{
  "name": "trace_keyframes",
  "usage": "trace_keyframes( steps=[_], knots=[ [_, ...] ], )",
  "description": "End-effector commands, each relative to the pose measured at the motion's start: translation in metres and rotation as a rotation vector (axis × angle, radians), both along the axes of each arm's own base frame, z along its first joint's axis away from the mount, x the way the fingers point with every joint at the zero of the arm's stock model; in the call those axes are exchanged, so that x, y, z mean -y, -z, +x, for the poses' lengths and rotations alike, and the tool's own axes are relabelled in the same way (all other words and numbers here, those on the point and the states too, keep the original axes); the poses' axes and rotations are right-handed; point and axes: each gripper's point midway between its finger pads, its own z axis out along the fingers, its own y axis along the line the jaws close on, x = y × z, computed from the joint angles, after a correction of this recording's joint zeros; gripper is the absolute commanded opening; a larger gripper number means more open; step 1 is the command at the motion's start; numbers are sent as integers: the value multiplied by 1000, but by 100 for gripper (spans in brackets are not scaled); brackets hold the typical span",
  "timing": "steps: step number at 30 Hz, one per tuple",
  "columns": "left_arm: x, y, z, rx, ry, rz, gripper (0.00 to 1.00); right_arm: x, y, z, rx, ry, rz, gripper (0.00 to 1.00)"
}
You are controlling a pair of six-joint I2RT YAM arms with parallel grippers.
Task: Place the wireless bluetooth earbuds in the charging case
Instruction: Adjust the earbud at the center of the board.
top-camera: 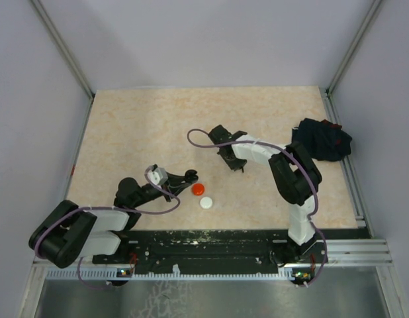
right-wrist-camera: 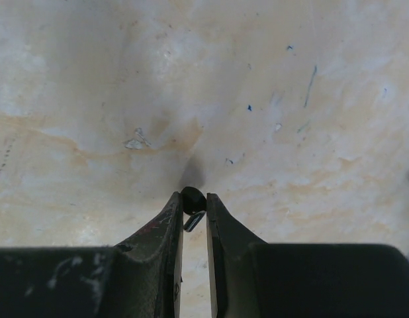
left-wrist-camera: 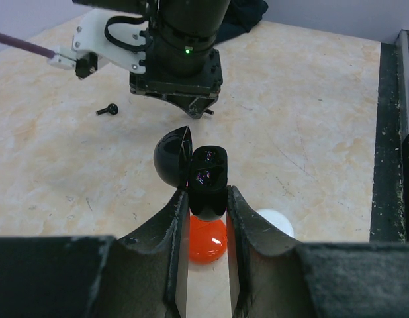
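My left gripper (left-wrist-camera: 208, 197) is shut on a glossy black charging case (left-wrist-camera: 208, 177) whose domed lid (left-wrist-camera: 173, 158) hangs open to the left. In the top view this gripper (top-camera: 189, 175) sits left of centre. My right gripper (right-wrist-camera: 193, 197) is shut on a tiny black earbud (right-wrist-camera: 192, 199), its stem slanting down between the pads just above the table. In the left wrist view the right gripper (left-wrist-camera: 193, 106) hangs tips down a short way beyond the case. A second black earbud (left-wrist-camera: 108, 110) lies loose on the table to its left.
A red round disc (left-wrist-camera: 206, 240) lies on the table under my left fingers, and a white one (left-wrist-camera: 278, 222) lies just right of it; both show in the top view (top-camera: 198, 189) (top-camera: 206, 203). A dark cloth bundle (top-camera: 321, 139) sits at the right edge.
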Motion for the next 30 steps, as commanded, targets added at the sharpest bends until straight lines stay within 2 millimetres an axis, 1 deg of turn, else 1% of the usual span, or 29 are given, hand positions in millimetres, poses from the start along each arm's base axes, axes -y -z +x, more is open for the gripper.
trace_keyframes(
  steps=[1, 6, 8, 11, 13, 16, 18, 22, 25, 30],
  knots=[
    [-5, -5, 1, 21, -24, -11, 0, 20, -10, 3, 107, 67, -218, 8],
    [-6, -6, 2, 25, -36, -14, 0, 7, 5, -6, 132, 54, -306, 12],
    [-7, -7, 2, 29, -40, -15, 0, 0, 15, -12, 116, 48, -322, 20],
    [-8, -9, 1, 34, -46, -19, 0, -15, 29, -23, 64, 12, -287, 20],
    [-10, -9, 1, 39, -56, -20, 0, -28, 30, -30, 50, -19, -250, 19],
    [-11, -11, 2, 47, -63, -22, 0, -41, 29, -35, 26, -25, -177, 19],
    [-11, -11, 1, 48, -61, -23, 0, -44, 28, -37, 24, -25, -161, 20],
    [-11, -12, 1, 49, -61, -25, 0, -49, 29, -39, 16, -29, -151, 26],
    [-11, -11, 1, 49, -62, -24, 0, -57, 26, -41, 7, -39, -112, 29],
    [-11, -12, 1, 48, -61, -25, 0, -69, 22, -45, -2, -64, -68, 30]
  ],
)
